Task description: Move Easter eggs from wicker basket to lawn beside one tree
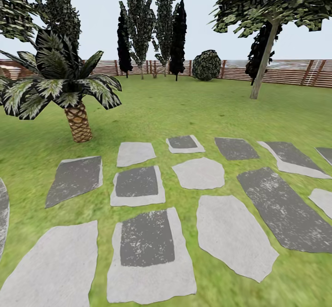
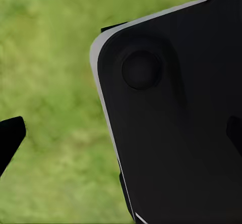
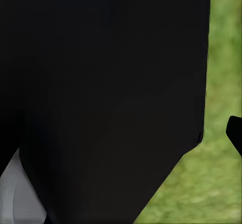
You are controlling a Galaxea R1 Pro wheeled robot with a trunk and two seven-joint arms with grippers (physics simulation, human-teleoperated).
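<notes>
The Easter eggs and the wicker basket are out of view. In the head view the lawn [image 1: 184,109] of the garden stretches ahead. A tree [image 1: 264,62] with a pale grey trunk and speckled leaves stands at the far right. In the left wrist view my left gripper [image 2: 122,133] hangs over grass beside a black robot panel [image 2: 176,113]. One dark fingertip [image 2: 10,138] sits at the frame's edge, and nothing is between the fingers. My right gripper [image 3: 121,133] shows one dark fingertip [image 3: 234,130] at the edge, with a black panel [image 3: 101,82] close behind.
Grey stepping stones [image 1: 147,238] cover the near ground. A palm [image 1: 78,122] stands at the left. Tall dark trees [image 1: 178,39] and a round bush [image 1: 206,65] line the slatted wooden fence [image 1: 286,72] at the back.
</notes>
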